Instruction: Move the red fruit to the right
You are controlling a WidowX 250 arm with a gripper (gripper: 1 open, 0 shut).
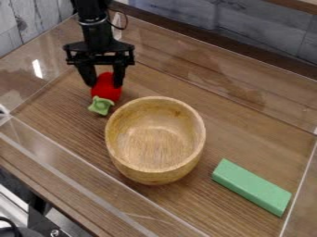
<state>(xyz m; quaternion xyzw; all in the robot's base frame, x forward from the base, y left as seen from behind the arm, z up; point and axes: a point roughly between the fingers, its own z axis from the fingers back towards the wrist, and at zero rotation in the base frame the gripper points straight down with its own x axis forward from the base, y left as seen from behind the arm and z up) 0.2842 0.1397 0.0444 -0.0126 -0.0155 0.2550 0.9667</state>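
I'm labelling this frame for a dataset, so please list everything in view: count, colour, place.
red fruit: one, bright red with a light-green cap, lying on the table left of the bowl, between the gripper's fingers.
wooden bowl: one, light wood, upright at the middle of the table, nothing visible inside.
green block: one, flat, green, lower right, apart from the bowl.
table: one, brown wood grain, ringed by clear walls.
gripper: one, black, pointing down over the fruit, a finger on either side; whether it grips yet cannot be told.

Single raised view, angled down over wooden table [235, 111], fairly near
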